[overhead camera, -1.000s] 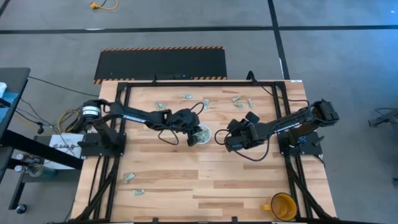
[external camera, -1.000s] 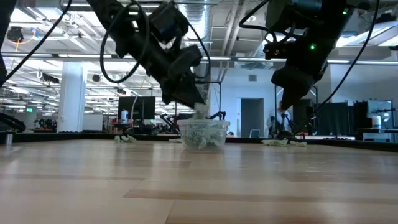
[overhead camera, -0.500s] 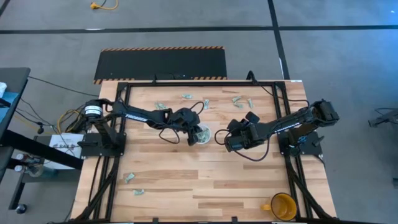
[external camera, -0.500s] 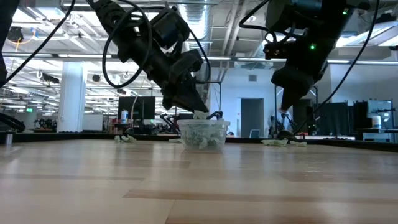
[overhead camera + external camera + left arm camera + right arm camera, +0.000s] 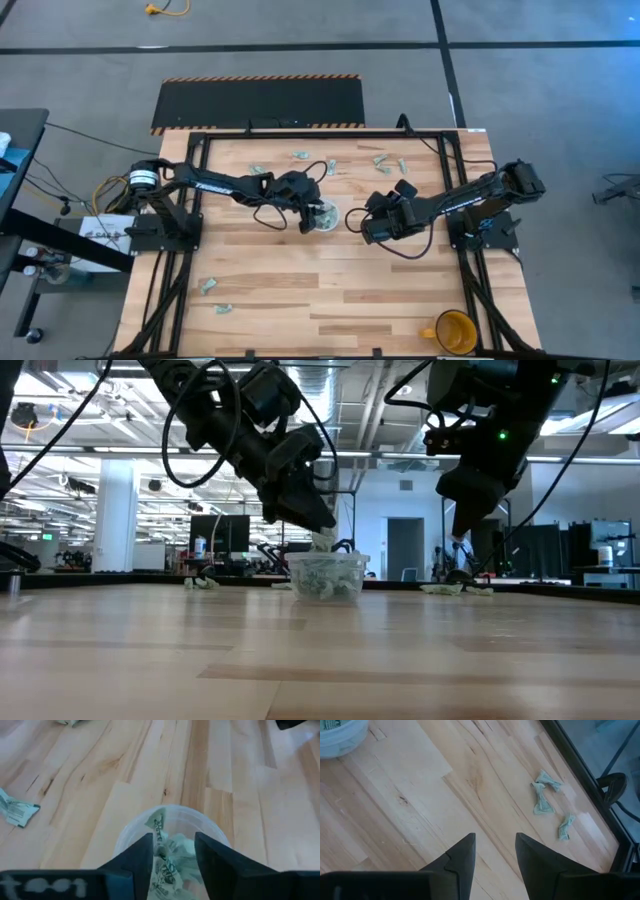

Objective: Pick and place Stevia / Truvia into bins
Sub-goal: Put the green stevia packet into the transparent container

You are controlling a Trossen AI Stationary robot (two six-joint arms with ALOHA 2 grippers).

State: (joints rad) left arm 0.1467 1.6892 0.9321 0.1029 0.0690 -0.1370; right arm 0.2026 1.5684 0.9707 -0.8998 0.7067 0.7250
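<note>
My left gripper (image 5: pixel 172 852) hangs right over the cup (image 5: pixel 172 827), jaws parted with nothing pinched between them, and a paper scrap (image 5: pixel 159 822) stands on edge among the heap already inside. These scraps look to me feather-light and limp, thin paper with nothing inside, so I judge they will crumple or slide rather than resist; I would take one across its short width near the middle, or at a raised, crinkled edge where a finger can get under it, since one lying flat on the counter (image 5: pixel 100 780) gives little to bite. Just beyond the cup a loose scrap (image 5: pixel 15 810) lies on the wood. My right gripper (image 5: pixel 495 852) waits apart from the cup, also spread and empty, looking toward a small cluster of twisted scraps (image 5: pixel 542 797) near the counter's edge. The wrist views show the paper's creases and what sits inside the cup, which the overhead view cannot resolve. The overhead view instead gives the whole layout: more scraps (image 5: pixel 300 155) along the far side and a pair (image 5: pixel 210 286) well off at the near left, plus a mug (image 5: pixel 455 330) at the near right corner. The low view alone shows my left gripper's (image 5: pixel 318 525) height just above the cup's (image 5: pixel 326 575) rim.
</note>
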